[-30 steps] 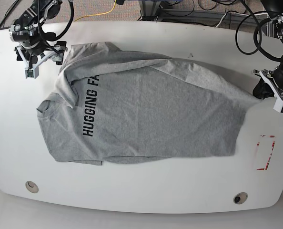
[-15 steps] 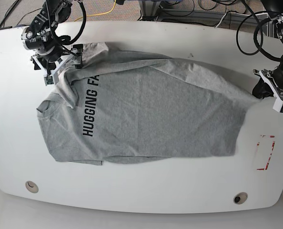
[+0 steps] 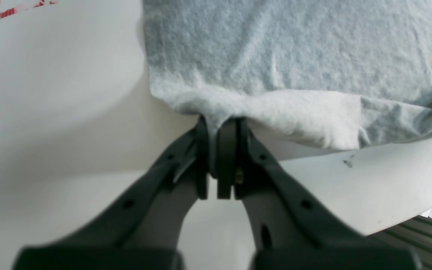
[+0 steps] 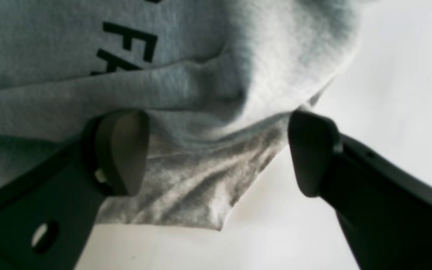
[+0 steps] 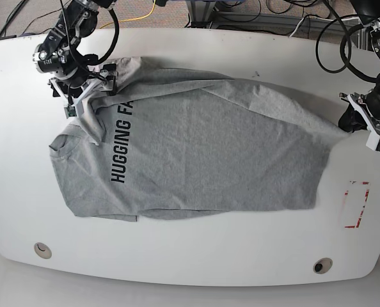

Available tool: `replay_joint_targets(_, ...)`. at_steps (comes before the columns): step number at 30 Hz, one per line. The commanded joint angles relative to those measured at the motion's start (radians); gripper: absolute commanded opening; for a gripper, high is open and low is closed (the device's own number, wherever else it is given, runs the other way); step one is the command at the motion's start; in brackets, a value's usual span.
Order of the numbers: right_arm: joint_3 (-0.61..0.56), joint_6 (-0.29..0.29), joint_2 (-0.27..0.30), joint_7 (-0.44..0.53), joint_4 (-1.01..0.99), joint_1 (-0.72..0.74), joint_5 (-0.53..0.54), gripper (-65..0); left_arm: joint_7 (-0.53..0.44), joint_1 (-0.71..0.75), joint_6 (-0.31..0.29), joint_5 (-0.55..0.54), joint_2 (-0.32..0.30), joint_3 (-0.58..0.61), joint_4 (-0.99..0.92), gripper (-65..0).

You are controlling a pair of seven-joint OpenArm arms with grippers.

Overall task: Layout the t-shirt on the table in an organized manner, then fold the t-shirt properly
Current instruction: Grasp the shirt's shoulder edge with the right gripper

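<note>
grey and soft, the t-shirt (image 5: 203, 153) lies spread across the middle of the white table (image 5: 190, 262), with dark letters running down its side near my right arm. my left gripper (image 3: 218, 150) has its two fingers pressed together on a thin bit of the shirt's edge, at the corner that points to the table's side. my right gripper (image 4: 216, 150) has its fingers (image 4: 309, 150) spread wide apart. a bunched fold of the shirt sits between them, but i can't tell if they touch it. a red tape mark (image 5: 356, 204) sits on the table near my left arm, just past the shirt.
</note>
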Motion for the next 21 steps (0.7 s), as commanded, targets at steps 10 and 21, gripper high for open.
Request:
replay_joint_targets(10, -0.001, 0.001, 0.011, 0.014, 0.136, -0.034, 0.011, -10.5, -0.022, -0.009, 0.000, -0.014, -0.019, -0.007, 0.016, -64.4)
replay_joint_targets(21, -0.001, 0.001, 0.011, 0.074, -0.020, -0.010, 0.011, -10.5, -0.022, -0.009, 0.000, -0.014, -0.019, -0.007, 0.016, -64.4)
